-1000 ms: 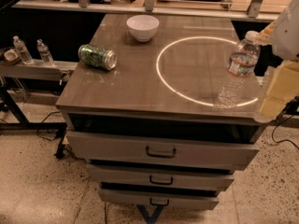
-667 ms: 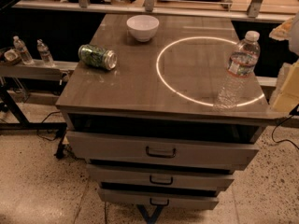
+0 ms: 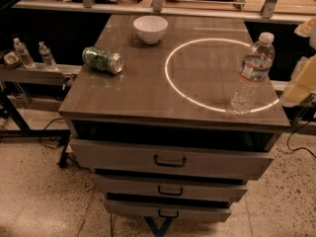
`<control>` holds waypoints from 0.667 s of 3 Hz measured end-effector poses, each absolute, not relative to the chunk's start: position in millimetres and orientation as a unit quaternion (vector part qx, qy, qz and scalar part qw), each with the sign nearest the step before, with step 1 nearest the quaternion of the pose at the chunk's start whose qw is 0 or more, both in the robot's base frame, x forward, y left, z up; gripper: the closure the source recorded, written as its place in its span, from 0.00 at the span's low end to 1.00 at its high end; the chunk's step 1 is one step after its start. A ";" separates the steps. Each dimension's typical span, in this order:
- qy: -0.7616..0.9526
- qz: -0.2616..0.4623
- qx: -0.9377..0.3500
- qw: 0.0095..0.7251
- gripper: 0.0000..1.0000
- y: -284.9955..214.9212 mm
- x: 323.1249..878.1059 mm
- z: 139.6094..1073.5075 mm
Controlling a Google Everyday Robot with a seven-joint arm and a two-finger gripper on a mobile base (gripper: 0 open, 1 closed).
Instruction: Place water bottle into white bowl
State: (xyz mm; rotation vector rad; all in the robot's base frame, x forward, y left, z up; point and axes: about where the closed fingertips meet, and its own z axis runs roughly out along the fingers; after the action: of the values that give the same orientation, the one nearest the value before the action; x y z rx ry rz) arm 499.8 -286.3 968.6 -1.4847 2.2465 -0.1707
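My tool is open at the frame's right edge, and brushing the tall water bottle (image 3: pixel 251 75) could topple it off the tabletop (image 3: pixel 133 95).

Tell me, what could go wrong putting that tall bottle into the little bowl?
The water bottle stands near the right front edge of the cabinet top, so a nudge from the gripper, at the picture's right border beside it, might knock it off. It is far taller than the white bowl is deep, so it may topple out once released.
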 end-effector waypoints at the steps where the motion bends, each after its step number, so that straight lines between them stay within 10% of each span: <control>1: 0.818 0.002 -0.520 0.245 0.00 -276.4 526.1 944.2; 2: 0.821 0.063 -0.500 0.269 0.00 -267.1 546.9 928.4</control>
State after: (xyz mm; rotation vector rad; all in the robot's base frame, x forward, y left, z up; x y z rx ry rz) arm 546.9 -267.1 928.4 -1.3471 2.2147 0.1699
